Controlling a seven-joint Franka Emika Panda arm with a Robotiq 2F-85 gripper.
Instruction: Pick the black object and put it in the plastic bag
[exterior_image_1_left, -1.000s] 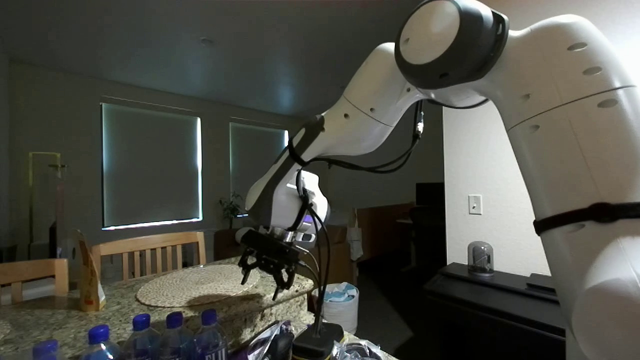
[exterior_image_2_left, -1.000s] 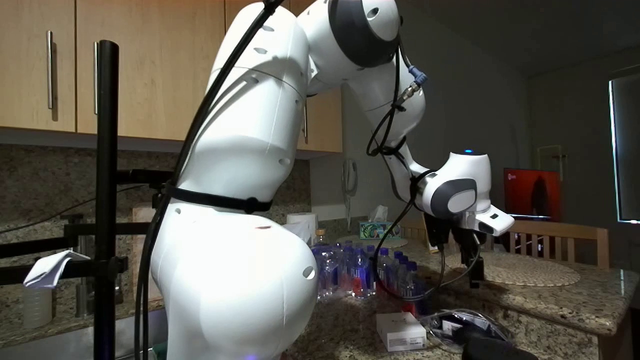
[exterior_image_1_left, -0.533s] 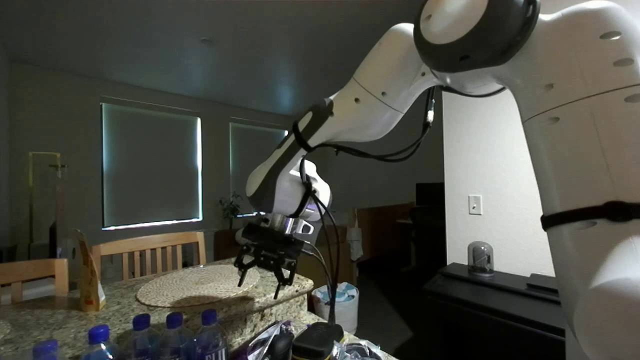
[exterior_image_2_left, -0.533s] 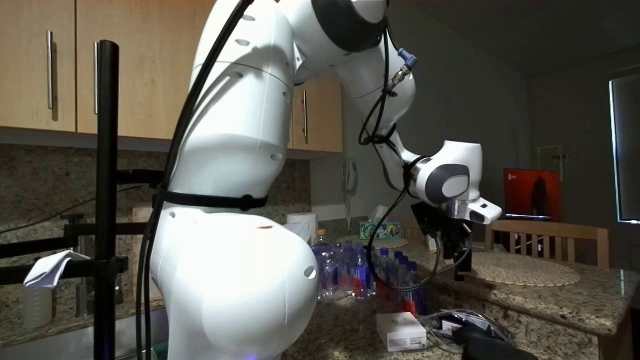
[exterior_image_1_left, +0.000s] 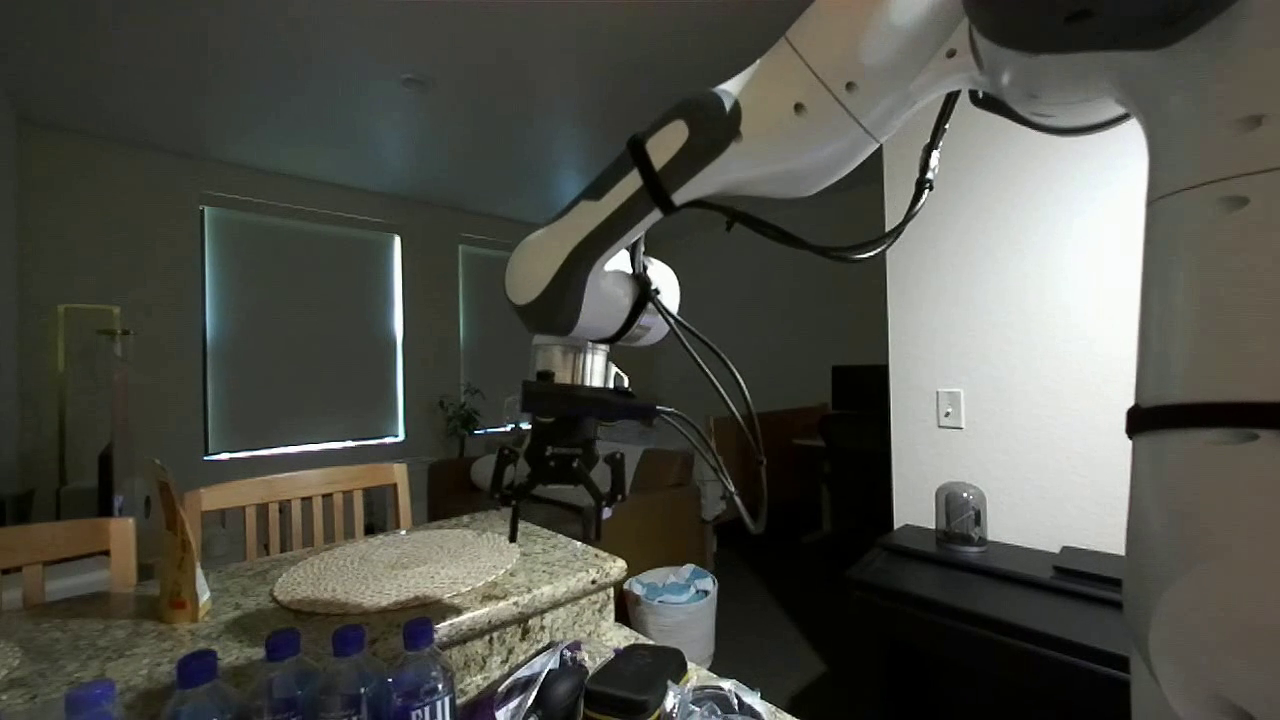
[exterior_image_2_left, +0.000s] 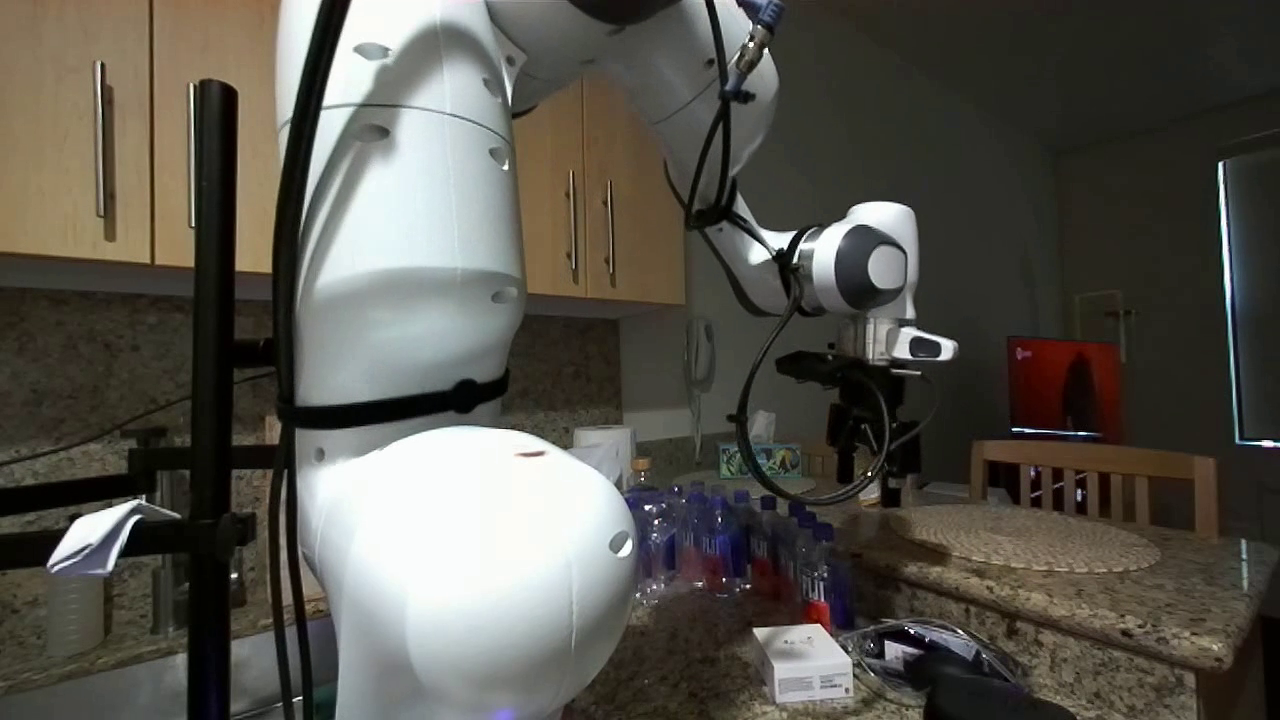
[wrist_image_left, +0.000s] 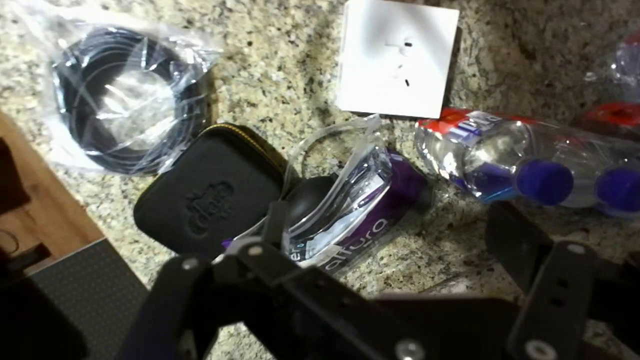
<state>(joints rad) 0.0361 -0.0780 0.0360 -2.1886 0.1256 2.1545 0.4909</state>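
A black zip case (wrist_image_left: 212, 192) with a yellow-trimmed zip lies on the granite counter in the wrist view. It also shows in an exterior view (exterior_image_1_left: 632, 682). Beside it lies a clear and purple plastic bag (wrist_image_left: 345, 227) with a wide mouth, also in both exterior views (exterior_image_1_left: 525, 685) (exterior_image_2_left: 915, 632). A smooth dark rounded thing (wrist_image_left: 311, 197) shows at the bag's mouth; I cannot tell whether it is inside. My gripper (wrist_image_left: 397, 232) is open and empty, high above the counter in both exterior views (exterior_image_1_left: 558, 525) (exterior_image_2_left: 870, 475). Its left finger overlaps the bag's near end in the wrist view.
A bagged coil of black cable (wrist_image_left: 132, 102) lies beside the case. A white box (wrist_image_left: 397, 57) and several water bottles (wrist_image_left: 500, 150) stand near the bag. A raised granite ledge (exterior_image_1_left: 560, 575) with a woven mat (exterior_image_1_left: 400, 570) lies behind. A hanging cable loop (exterior_image_2_left: 745, 400) trails from the arm.
My gripper has risen away from the counter and swung from a tilt to pointing straight down. The arm has drawn back and up. The objects on the counter have not moved.
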